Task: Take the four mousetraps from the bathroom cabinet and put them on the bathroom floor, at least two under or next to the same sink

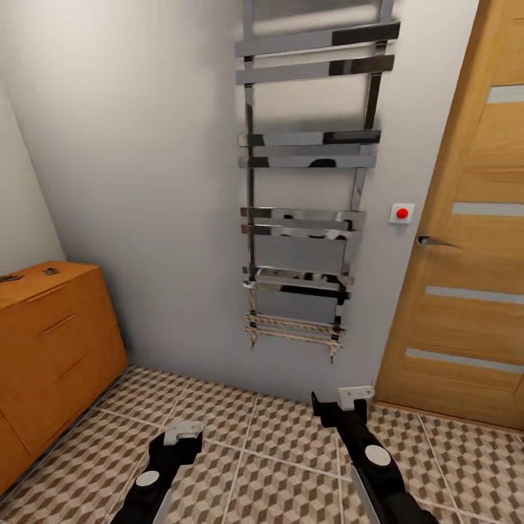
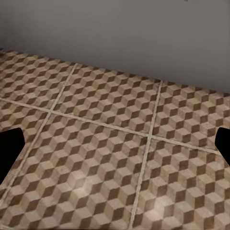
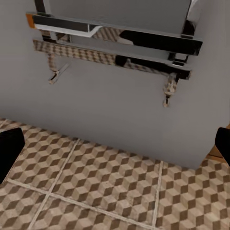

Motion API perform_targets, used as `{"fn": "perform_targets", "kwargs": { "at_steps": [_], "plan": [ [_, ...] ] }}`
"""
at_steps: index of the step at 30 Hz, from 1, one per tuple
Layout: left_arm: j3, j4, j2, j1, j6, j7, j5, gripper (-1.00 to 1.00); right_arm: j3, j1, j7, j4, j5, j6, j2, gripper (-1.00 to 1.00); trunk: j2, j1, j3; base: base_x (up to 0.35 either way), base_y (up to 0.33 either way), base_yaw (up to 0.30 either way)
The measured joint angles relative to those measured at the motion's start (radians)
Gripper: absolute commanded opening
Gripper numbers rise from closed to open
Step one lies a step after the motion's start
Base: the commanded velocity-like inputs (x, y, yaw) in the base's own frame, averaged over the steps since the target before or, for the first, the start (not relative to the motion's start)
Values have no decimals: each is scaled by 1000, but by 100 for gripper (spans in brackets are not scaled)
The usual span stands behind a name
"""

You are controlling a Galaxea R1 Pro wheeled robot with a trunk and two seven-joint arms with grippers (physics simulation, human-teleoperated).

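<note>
**Robot facing the towel rail, cabinet at its left**

The head camera is looking at a grey wall carrying a tall chrome towel radiator, whose polished bars are mirroring the tile pattern near its foot. To its right a wooden door with pale horizontal glazed strips and a lever handle is standing shut, and a small white wall plate with a red button is sitting between rail and door.

At the left edge the orange-brown cabinet is showing its flat drawer fronts with slim bar handles, all of them closed, so nothing inside is showing. Two small dark items are lying on its top near the wall, one at the picture's edge and one just beside it; they are too small to name with confidence.

The bathroom floor, tiled in a brown, beige and white cube pattern with pale grout lines, is running up to the wall.

The left gripper is hovering low over the tiles, and in its wrist camera the dark fingertips are sitting wide apart with bare floor between them. The right gripper is reaching further forward towards the radiator's base; its fingertips are likewise spread, nothing between them
</note>
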Motion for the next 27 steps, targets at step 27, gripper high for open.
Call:
{"fn": "perform_targets", "kwargs": {
  "at_steps": [27],
  "plan": [
    [-2, -4, 0, 0, -5, -3, -1, 100, 0, 0, 0, 0, 0, 0, -1, 100, 0, 0, 0, 0, 0, 284]
  ]
}}
